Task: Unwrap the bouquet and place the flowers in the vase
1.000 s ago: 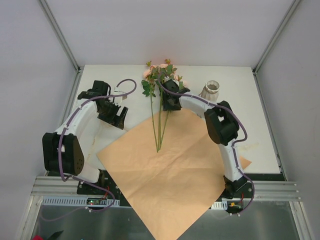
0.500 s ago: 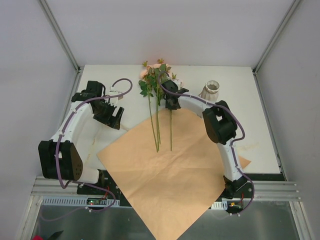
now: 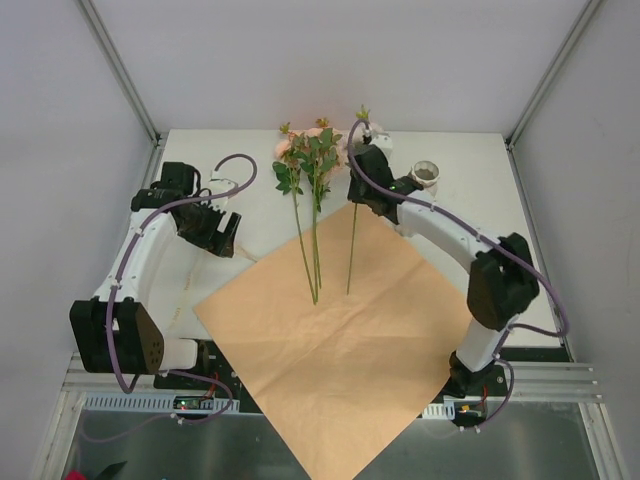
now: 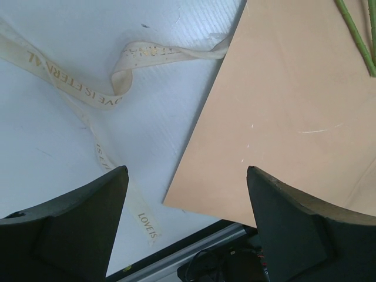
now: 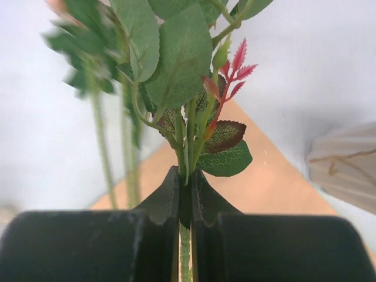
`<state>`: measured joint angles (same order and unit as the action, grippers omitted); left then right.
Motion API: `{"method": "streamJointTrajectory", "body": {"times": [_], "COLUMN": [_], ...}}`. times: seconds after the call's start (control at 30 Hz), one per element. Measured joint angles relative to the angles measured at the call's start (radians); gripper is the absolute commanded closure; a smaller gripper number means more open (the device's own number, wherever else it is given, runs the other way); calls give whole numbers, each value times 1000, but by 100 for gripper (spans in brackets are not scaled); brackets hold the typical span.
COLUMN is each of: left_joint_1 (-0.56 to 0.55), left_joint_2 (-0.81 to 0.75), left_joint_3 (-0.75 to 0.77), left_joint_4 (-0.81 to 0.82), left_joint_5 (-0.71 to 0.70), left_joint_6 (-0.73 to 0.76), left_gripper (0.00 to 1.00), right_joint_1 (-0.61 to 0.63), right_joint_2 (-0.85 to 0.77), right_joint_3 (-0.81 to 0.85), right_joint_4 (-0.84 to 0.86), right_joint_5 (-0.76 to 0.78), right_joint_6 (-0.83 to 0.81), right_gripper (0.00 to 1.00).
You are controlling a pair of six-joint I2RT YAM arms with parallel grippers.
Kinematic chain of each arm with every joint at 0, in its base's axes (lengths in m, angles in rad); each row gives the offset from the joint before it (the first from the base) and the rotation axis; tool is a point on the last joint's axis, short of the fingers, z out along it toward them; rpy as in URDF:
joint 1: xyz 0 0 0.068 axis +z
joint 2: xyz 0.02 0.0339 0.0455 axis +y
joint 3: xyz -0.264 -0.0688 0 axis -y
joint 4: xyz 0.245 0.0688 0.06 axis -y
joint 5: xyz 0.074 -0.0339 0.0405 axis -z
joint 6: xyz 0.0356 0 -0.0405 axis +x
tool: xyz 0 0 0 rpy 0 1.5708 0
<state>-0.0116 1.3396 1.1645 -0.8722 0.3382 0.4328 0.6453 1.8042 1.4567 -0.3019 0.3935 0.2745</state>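
There's the right end effector (image 5: pixel 185 183) pinched tight on one rose stem (image 3: pixel 352 245), just left of the vase (image 3: pixel 425 176). Two more flowers (image 3: pixel 308 215) lie partly across the tan paper (image 3: pixel 330 350). The left end effector (image 4: pixel 186 171) gapes wide over the cream ribbon (image 4: pixel 106 100). White desk (image 3: pixel 500 230), pale walls around.

White surface (image 3: pixel 520 230), seen from above. A tan paper sheet (image 3: pixel 340 370) lies flat on it, set diamond-wise, its near corner overhanging the front edge. Two flowers (image 3: pixel 305 165) lie with stems on the sheet and blooms on bare surface toward the far edge. A cream ribbon (image 4: pixel 88 97) with gold lettering curls left of the sheet. A ribbed vase (image 3: pixel 425 175) stands far right, apparently upright.
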Motion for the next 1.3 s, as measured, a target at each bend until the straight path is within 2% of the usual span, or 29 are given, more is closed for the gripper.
{"method": "streamJointTrajectory", "body": {"times": [0.2,0.4,0.53,0.73,0.97,1.3], "left_joint_1": [15,20,20,20,20,20], "left_joint_2": [-25,-33,-53,-69,-71,-87], "left_joint_3": [0,0,0,0,-1,-2], "left_joint_4": [0,0,0,0,0,0], "left_joint_5": [1,2,14,47,55,54], "left_joint_6": [-2,-30,-37,-45,-48,-46], "left_gripper": [19,19,19,19,19,18], "right_joint_1": [2,5,-13,-69,-112,-167], "right_joint_2": [-222,-398,-434,-450,-467,-468], "right_joint_3": [5,-27,16,15,-58,-225], "right_joint_4": [148,512,660,811,979,1093], "right_joint_5": [-40,-39,-35,-8,23,62], "right_joint_6": [-124,-447,-629,-811,-917,-927], "right_gripper": [99,99,99,99,99,99]}}
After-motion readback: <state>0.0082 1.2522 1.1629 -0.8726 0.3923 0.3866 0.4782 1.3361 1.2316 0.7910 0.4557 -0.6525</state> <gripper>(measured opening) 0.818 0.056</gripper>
